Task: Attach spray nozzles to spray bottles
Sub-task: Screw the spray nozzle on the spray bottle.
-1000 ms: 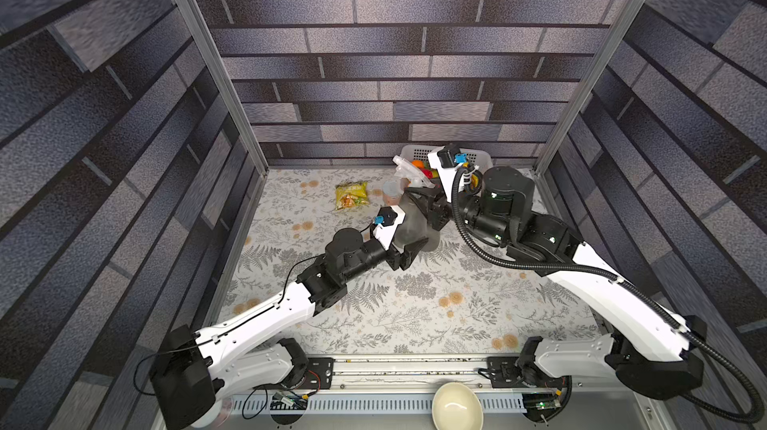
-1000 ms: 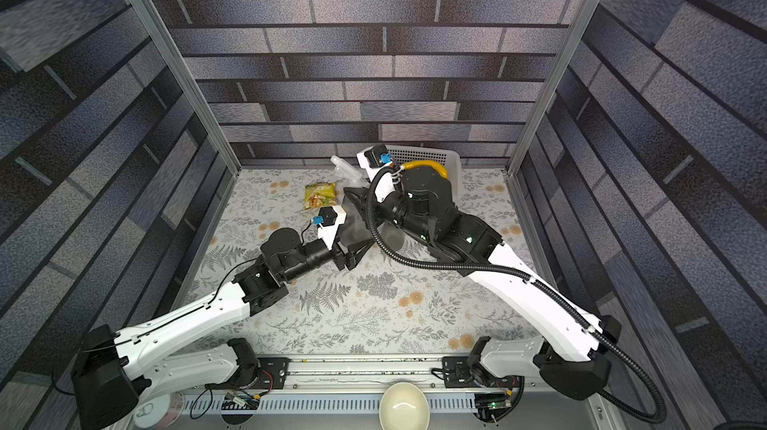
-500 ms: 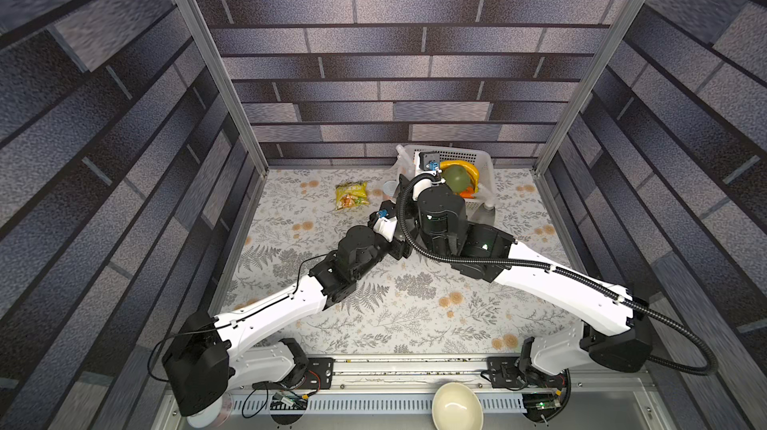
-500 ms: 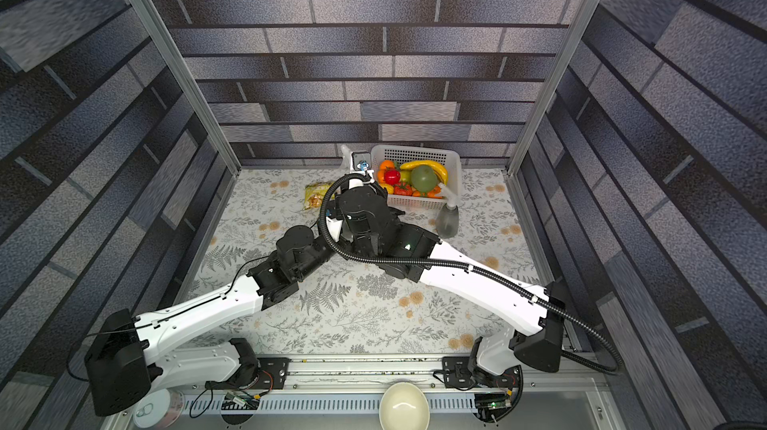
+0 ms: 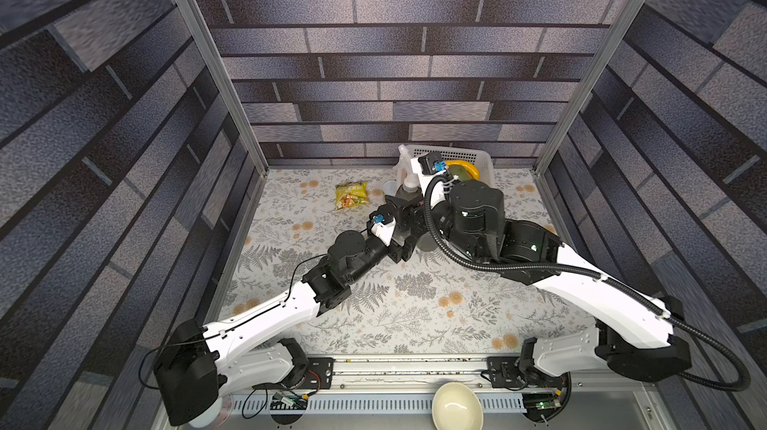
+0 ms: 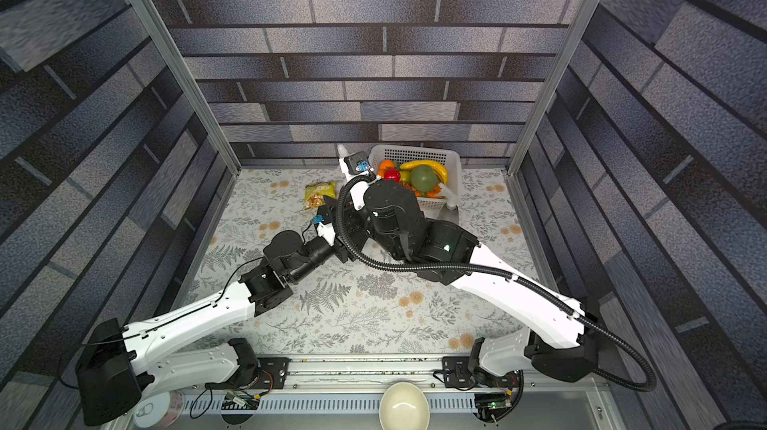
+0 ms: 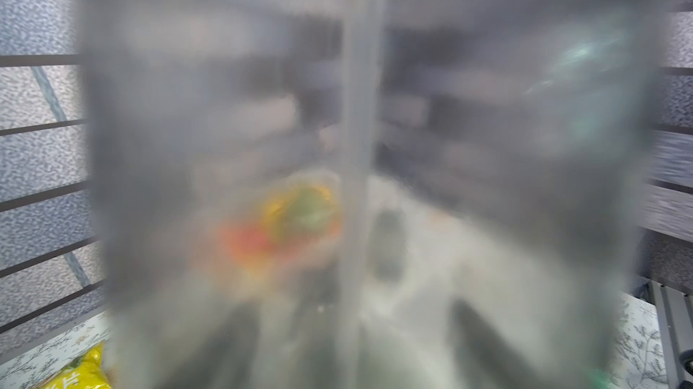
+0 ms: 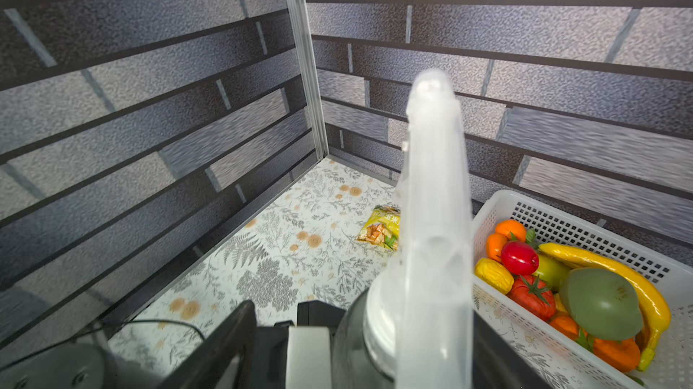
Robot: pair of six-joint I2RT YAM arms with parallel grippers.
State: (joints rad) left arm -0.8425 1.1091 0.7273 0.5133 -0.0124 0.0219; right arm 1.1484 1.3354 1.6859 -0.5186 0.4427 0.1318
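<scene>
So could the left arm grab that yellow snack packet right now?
Probably not at once: the left claw is clamped around the grey spray bottle, so it would have to let go first. The snack packet itself lies in the open close by, with seemingly nothing between.

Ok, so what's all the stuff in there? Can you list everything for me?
held spray bottle: 1, smoky grey, mid-scene
standing spray bottle: 1, smoky grey, beside the basket
spray nozzles: 2, clear-whitish, one on each bottle's neck (other one)
basket: 1, white, far end of the flowery cloth
fruit: a pile, orange, red, yellow, green, in the basket
snack packet: 1, yellow, flat on the cloth
bowl: 1, cream, front edge, off the cloth
round tin: 1, pale, front corner on the robot's left
left end effector: 1, black, closed on the held bottle
right end effector: 1, black, open around the nozzle's collar
</scene>
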